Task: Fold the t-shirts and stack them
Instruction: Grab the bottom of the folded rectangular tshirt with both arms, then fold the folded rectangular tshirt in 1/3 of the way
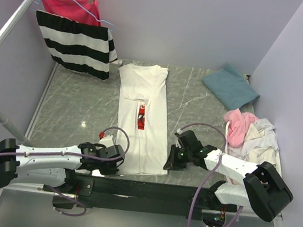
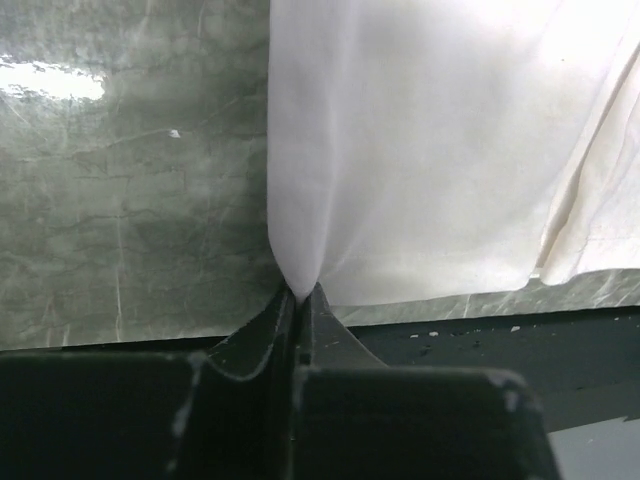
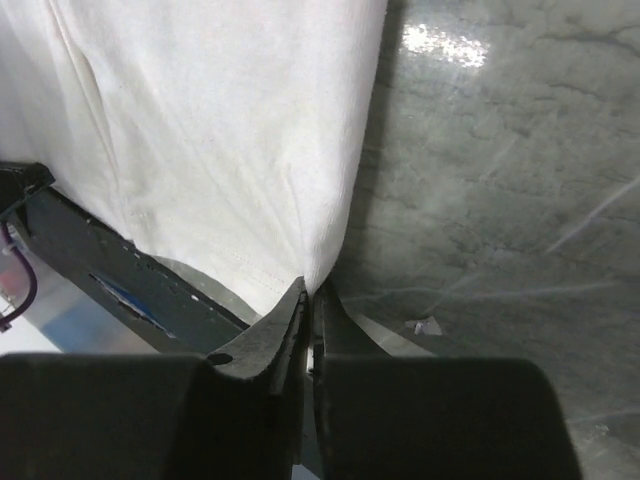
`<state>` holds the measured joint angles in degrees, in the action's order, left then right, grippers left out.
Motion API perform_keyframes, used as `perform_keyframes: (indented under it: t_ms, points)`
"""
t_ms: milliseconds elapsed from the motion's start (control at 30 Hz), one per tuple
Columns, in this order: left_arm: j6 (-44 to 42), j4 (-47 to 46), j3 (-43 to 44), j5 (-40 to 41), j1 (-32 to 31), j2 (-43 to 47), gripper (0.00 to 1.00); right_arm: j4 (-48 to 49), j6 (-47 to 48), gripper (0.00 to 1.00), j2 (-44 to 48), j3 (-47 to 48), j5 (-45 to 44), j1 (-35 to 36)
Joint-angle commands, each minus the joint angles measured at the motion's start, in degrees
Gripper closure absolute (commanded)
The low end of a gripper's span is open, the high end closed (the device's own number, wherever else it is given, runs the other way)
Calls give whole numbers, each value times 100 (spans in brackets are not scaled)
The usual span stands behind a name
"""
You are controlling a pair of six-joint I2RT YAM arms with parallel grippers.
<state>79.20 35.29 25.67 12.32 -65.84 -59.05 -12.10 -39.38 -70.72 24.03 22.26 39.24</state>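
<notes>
The grey marble bench point(image 1: 80, 105) is carrying some of the clothes. The white t-shirt point(image 1: 145, 99), folded into a long narrow strip, is lying flat between the left tool point(image 1: 118, 162) and the right tool point(image 1: 168, 162), stretching away from both with its collar at the far end. Its red logo point(image 1: 141, 118) is showing only as a thin sliver at a fold, the rest being hidden.

Beyond the right tool, a heap of pale tees point(image 1: 248, 134) is slumping, its pieces hard to tell apart. A folded teal-blue tee point(image 1: 231, 87) is lying farther off.

Each tool is pinching a near corner of the white t-shirt, its jaws clamping tight on the cloth.
</notes>
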Motion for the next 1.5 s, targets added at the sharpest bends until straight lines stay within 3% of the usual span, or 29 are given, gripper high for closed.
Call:
perform_keyframes:
  t_ms: [0, 233, 533, 833, 933, 1133, 1467]
  points:
    - [-62, 514, 78, 341, -16, -274, 99, -354, 202, 97, 216, 75, -336, 31]
    - [-422, 400, 333, 61, -112, -247, 99, -776, 281, 100, 725, 49, -293, 31]
    - [95, 724, 1045, -1, -1501, -1125, 99, -1611, -281, 100, 2105, -390, -249, 162]
    - [641, 1709, 1941, 1333, -1765, -767, 99, -1656, 96, 100, 2265, 389, -555, 180]
    - [641, 2025, 2293, 1896, -1651, -810, 99, -1524, 351, 99, 1905, 890, -793, 163]
    - [220, 1886, 2469, 2239, -1028, -881, 99, -1348, 817, 98, 877, 1638, -1040, 101]
    - [-1607, 744, 2583, 2188, 782, -1135, 99, -1296, 1415, 99, -555, 2755, -934, -487]
